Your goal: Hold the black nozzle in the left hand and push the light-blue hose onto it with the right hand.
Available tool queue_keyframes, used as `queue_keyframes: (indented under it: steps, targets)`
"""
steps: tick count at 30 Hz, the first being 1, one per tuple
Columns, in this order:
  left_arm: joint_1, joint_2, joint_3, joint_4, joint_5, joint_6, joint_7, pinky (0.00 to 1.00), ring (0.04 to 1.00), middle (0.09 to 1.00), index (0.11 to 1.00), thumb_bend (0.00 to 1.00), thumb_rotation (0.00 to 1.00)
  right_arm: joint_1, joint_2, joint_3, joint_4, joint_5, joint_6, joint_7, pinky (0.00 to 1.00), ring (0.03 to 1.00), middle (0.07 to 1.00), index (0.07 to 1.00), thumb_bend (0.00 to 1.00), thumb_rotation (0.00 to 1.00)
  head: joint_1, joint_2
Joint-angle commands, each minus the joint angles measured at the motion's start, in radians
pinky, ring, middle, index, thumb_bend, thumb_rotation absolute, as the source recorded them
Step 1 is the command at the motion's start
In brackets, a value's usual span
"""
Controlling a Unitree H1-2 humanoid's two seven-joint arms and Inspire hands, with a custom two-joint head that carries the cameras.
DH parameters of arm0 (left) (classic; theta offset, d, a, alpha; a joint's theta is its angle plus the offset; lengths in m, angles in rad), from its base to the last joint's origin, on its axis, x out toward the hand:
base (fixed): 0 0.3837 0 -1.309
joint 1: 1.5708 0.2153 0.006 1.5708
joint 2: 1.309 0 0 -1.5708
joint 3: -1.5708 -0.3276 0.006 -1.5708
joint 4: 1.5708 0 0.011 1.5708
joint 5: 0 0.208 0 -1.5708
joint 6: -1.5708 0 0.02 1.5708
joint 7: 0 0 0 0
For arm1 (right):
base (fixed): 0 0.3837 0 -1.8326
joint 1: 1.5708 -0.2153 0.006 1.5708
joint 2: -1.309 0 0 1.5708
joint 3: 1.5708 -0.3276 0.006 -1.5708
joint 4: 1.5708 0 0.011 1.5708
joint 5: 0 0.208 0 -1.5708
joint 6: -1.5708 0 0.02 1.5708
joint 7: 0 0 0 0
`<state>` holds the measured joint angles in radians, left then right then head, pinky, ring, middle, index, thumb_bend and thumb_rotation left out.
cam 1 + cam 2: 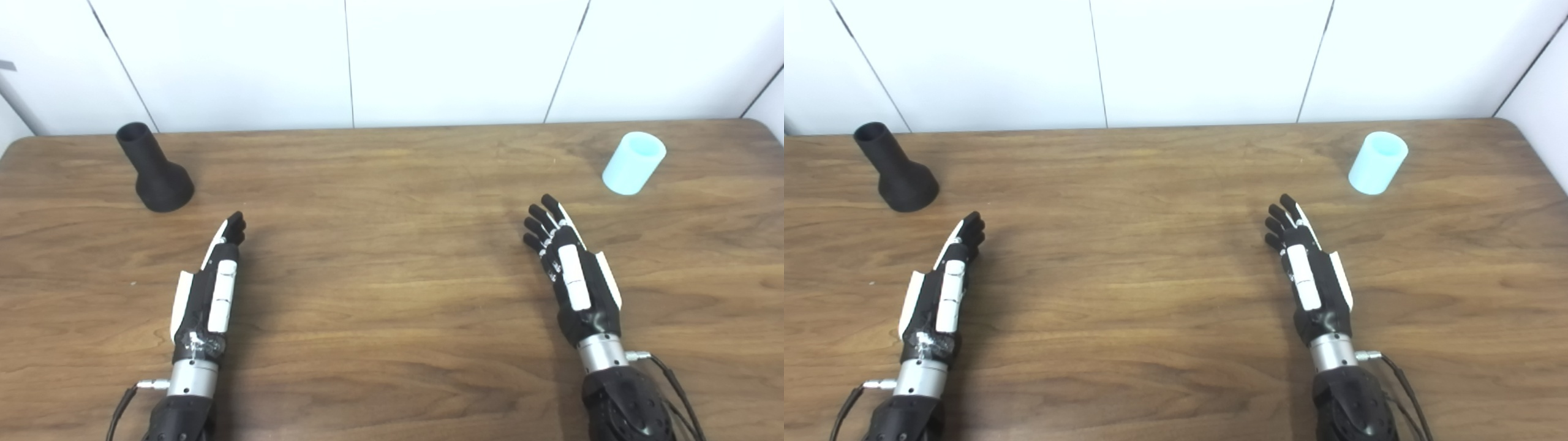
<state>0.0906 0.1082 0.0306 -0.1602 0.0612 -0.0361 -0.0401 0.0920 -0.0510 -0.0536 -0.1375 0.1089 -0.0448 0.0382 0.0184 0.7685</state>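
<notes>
On desk (392, 294): left hand (208, 288) and right hand (569, 269) empty, fingers extended. Black nozzle (156, 171) stands upright, light-blue hose (634, 162) well apart. Risk: clumsy reach topples either piece.

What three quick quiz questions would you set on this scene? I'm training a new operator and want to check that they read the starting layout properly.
1. True or false: the left hand already holds the black nozzle.
2. Which way does the nozzle stand? A) wide base down on the table, narrow opening up; B) lying flat on its side; C) narrow end down.
3. Fill in: the light-blue hose stands at the far ____ of the table, beyond the right hand.

Key:
1. False: both hands are empty, fingers extended, apart from both parts.
2. A.
3. Right.
</notes>
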Motion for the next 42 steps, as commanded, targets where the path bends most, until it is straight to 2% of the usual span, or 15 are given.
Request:
queue_keyframes:
  steps: [1,4,6,7,11,13,14,18,25,28,33,36,39,41,42]
  targets:
    - [-0.005,-0.001,-0.004,0.002,-0.002,0.003,-0.001,0.99,0.963,0.956,0.948,0.44,1.00,0.012,0.003,-0.001,0.013,0.005,-0.017,0.004,0.89,0.909,0.907,0.934,0.59,0.88,0.001,-0.001]
    - [-0.005,0.001,-0.006,0.005,-0.005,-0.002,-0.004,0.99,0.966,0.961,0.951,0.44,1.00,0.014,0.003,-0.001,0.014,0.004,-0.019,0.004,0.89,0.909,0.907,0.935,0.59,0.88,0.006,-0.011]
    - [-0.002,-0.001,-0.008,0.009,0.006,0.000,0.000,0.99,0.966,0.961,0.951,0.44,1.00,0.017,0.002,-0.002,0.024,0.005,-0.030,0.006,0.89,0.910,0.907,0.936,0.59,0.88,0.053,-0.051]
    - [0.002,-0.004,-0.010,0.007,0.014,0.009,0.004,0.99,0.963,0.956,0.947,0.47,0.99,0.018,0.000,-0.003,0.031,0.007,-0.040,0.009,0.90,0.910,0.908,0.936,0.59,0.88,0.059,-0.056]
    - [0.015,-0.022,-0.023,0.018,0.031,0.002,0.014,1.00,0.966,0.950,0.936,0.54,0.97,0.027,-0.011,-0.012,0.061,0.019,-0.071,0.020,0.91,0.915,0.913,0.950,0.56,0.89,0.157,-0.132]
    - [0.019,-0.027,-0.030,0.023,0.037,-0.002,0.015,1.00,0.967,0.950,0.938,0.52,0.97,0.029,-0.017,-0.018,0.074,0.029,-0.080,0.025,0.93,0.927,0.919,0.951,0.55,0.89,0.188,-0.153]
    - [0.021,-0.028,-0.036,0.026,0.045,-0.004,0.016,0.99,0.963,0.949,0.936,0.54,0.96,0.030,-0.023,-0.020,0.082,0.034,-0.084,0.030,0.93,0.930,0.923,0.953,0.56,0.89,0.219,-0.179]
    - [0.024,-0.029,-0.056,0.048,0.076,-0.031,0.024,0.99,0.963,0.958,0.946,0.53,1.00,0.028,-0.037,-0.028,0.118,0.063,-0.117,0.058,0.95,0.950,0.945,0.976,0.56,0.90,0.262,-0.226]
    - [0.020,-0.040,-0.070,0.088,0.086,-0.074,0.040,0.92,0.951,0.957,0.948,0.43,0.99,0.024,-0.050,-0.036,0.133,0.096,-0.127,0.074,0.92,0.940,0.947,0.974,0.57,0.87,0.301,-0.257]
    - [0.017,-0.044,-0.073,0.105,0.093,-0.087,0.045,0.92,0.955,0.954,0.944,0.46,0.95,0.023,-0.053,-0.039,0.138,0.105,-0.129,0.077,0.91,0.936,0.947,0.975,0.59,0.85,0.301,-0.269]
    - [0.025,-0.052,-0.075,0.108,0.104,-0.082,0.051,0.93,0.957,0.951,0.938,0.52,0.95,0.028,-0.051,-0.041,0.131,0.104,-0.108,0.068,0.91,0.937,0.939,0.965,0.62,0.84,0.293,-0.289]
    - [0.031,-0.059,-0.073,0.104,0.107,-0.073,0.056,0.96,0.959,0.949,0.935,0.51,0.89,0.027,-0.051,-0.040,0.139,0.107,-0.116,0.073,0.92,0.944,0.944,0.969,0.61,0.84,0.283,-0.296]
    - [0.032,-0.062,-0.070,0.105,0.127,-0.071,0.073,0.95,0.949,0.943,0.936,0.47,0.81,0.024,-0.049,-0.039,0.159,0.106,-0.133,0.077,0.89,0.924,0.929,0.954,0.63,0.82,0.273,-0.304]
    - [0.032,-0.075,-0.055,0.085,0.130,-0.056,0.091,0.92,0.934,0.934,0.931,0.47,0.67,0.023,-0.049,-0.037,0.171,0.103,-0.148,0.079,0.89,0.925,0.931,0.953,0.62,0.82,0.267,-0.310]
    - [0.032,-0.082,-0.045,0.075,0.132,-0.055,0.104,0.91,0.929,0.932,0.930,0.50,0.55,0.022,-0.050,-0.036,0.175,0.097,-0.154,0.079,0.90,0.931,0.937,0.957,0.62,0.82,0.264,-0.311]
